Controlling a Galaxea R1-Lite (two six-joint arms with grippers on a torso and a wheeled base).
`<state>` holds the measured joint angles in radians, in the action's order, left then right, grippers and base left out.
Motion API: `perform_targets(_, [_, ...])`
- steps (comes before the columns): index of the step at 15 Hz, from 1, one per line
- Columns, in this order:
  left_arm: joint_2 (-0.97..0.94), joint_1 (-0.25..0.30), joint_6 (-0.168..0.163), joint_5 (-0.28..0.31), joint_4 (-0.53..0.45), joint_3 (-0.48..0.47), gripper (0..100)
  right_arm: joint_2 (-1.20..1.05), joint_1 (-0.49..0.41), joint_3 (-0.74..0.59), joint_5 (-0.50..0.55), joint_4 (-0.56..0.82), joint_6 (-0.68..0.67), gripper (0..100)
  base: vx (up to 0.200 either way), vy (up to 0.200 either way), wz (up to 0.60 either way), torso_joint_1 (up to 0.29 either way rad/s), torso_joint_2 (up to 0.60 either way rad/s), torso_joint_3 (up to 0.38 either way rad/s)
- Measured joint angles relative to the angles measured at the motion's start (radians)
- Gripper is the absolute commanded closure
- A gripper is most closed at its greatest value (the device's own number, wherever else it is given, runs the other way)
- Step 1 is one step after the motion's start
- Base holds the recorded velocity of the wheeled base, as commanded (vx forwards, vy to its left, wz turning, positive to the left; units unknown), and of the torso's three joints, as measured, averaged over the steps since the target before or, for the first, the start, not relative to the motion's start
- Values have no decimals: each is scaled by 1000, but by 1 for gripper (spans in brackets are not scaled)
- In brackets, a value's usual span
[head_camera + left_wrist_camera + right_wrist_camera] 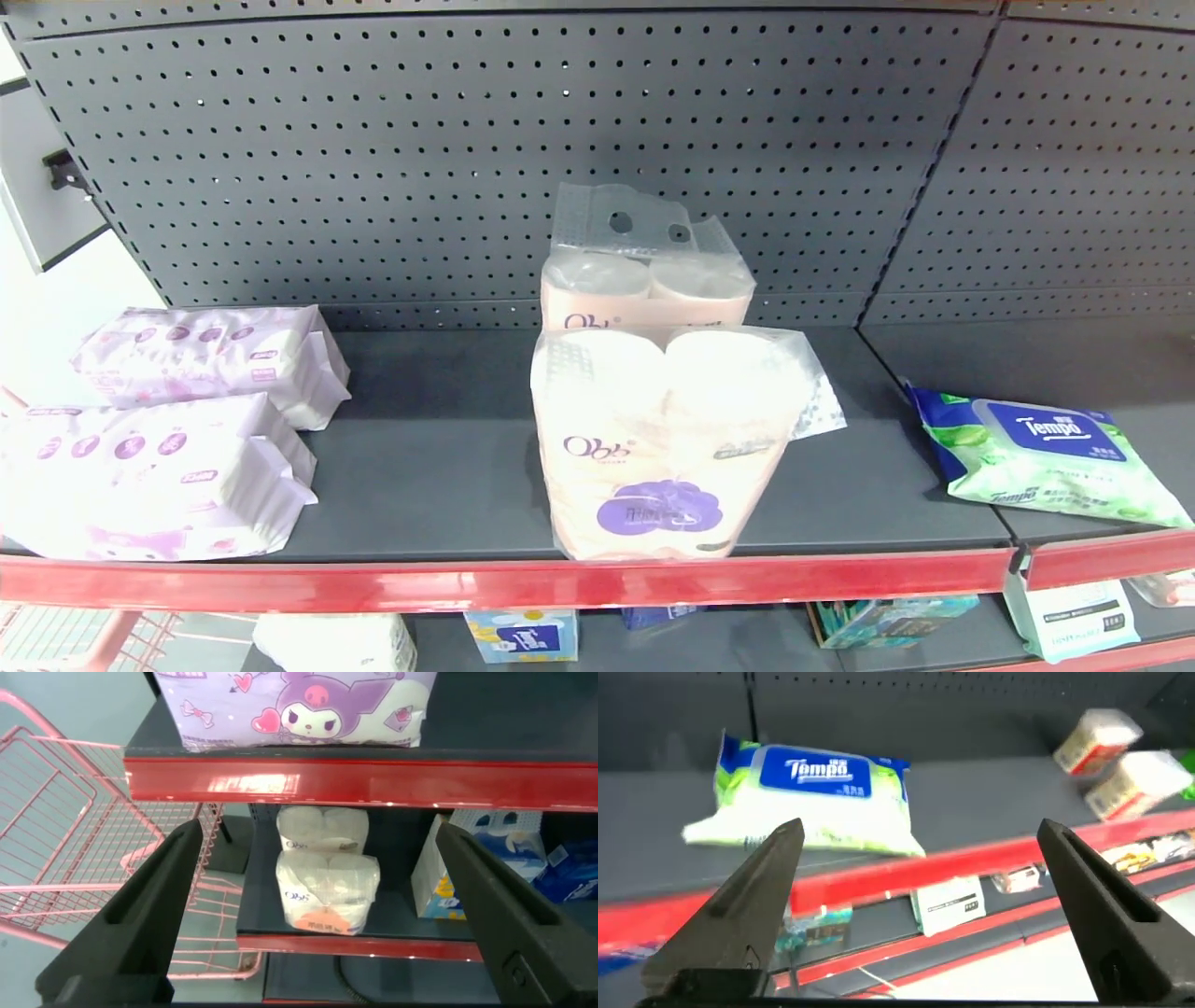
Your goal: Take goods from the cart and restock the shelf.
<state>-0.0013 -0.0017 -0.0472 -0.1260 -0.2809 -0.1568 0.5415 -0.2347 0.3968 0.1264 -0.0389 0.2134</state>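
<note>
On the dark shelf (429, 467) a front pack of toilet rolls (653, 448) stands at the red edge, with a second pack (644, 280) behind it. Two purple tissue packs (149, 476) lie at the left, and a green-and-blue wet wipes pack (1046, 453) lies at the right. My left gripper (318, 831) is open and holds nothing. It hangs in front of a lower shelf with two roll packs (325, 891), beside the pink cart (65, 840). My right gripper (920, 826) is open and empty, facing the wet wipes pack (817, 793).
A perforated back panel (467, 159) closes the shelf behind. The red shelf edge (504, 583) runs along the front. Boxes and packets (523, 637) fill the lower shelf. A white packet stands on the lower shelf under the right bay. More packs (1120, 761) lie farther along.
</note>
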Motion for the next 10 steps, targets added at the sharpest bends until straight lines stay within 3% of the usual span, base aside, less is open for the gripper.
perform_targets(10, [0,0,5,-1,0,2,0,-48,17,-17,-20,2,3,0,0,0,0,0,0,0])
